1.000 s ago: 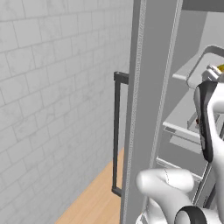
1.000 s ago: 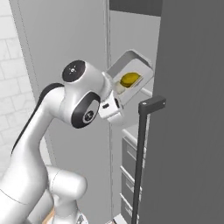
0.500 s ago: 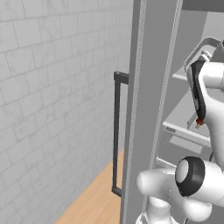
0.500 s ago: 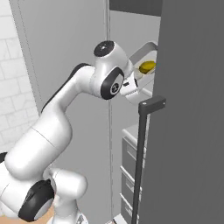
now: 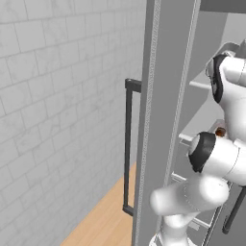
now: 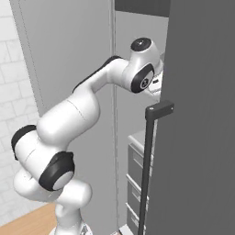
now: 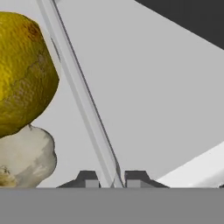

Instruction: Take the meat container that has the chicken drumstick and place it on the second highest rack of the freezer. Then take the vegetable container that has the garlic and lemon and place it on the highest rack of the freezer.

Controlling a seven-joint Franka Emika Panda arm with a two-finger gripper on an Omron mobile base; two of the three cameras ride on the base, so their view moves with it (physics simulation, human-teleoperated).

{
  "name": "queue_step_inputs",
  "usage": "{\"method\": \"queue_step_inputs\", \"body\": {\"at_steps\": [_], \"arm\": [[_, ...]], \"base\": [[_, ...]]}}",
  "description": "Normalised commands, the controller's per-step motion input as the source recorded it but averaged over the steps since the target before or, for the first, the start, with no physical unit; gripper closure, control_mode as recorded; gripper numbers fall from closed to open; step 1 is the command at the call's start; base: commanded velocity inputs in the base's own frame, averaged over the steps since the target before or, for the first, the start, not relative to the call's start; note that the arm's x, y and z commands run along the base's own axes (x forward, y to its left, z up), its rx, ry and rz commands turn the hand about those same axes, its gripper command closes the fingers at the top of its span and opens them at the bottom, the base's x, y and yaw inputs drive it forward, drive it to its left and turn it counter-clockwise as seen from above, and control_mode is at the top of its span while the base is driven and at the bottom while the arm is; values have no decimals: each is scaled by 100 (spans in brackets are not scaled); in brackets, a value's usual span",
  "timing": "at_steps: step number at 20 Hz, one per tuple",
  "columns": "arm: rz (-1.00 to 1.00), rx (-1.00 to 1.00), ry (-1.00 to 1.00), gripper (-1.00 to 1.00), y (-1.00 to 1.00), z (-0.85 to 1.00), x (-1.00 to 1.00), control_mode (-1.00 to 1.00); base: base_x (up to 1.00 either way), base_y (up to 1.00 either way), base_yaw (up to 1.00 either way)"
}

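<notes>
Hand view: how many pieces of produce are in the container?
2: a lemon at upper left and a garlic bulb directly below, touching it. More may lie beyond the left edge.

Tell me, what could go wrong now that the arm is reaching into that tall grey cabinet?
The gripper pinches only the container's thin rim, so the tray could tilt or slip. The lemon and garlic sit loose together and might roll out. The arm's elbow passes near the door edge and could bump it.
</notes>
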Motion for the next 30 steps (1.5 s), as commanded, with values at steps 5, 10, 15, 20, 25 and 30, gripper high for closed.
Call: {"method": "queue_step_inputs", "body": {"at_steps": [5, 10, 15, 20, 25, 30], "arm": [[0, 0, 0, 100, -23, -44, 39, -100], [0, -3, -15, -100, 18, -55, -3, -100], [0, -7, -43, -100, 55, -9, -42, -100], [0, -8, -46, -100, 45, 31, -37, -100], [0, -8, -36, -100, 31, 56, -34, -100], [0, -8, -2, -100, 36, 37, -94, -100]], "base": [[0, 0, 0], [0, 0, 0], [0, 0, 0], [0, 0, 0], [0, 0, 0], [0, 0, 0]]}}
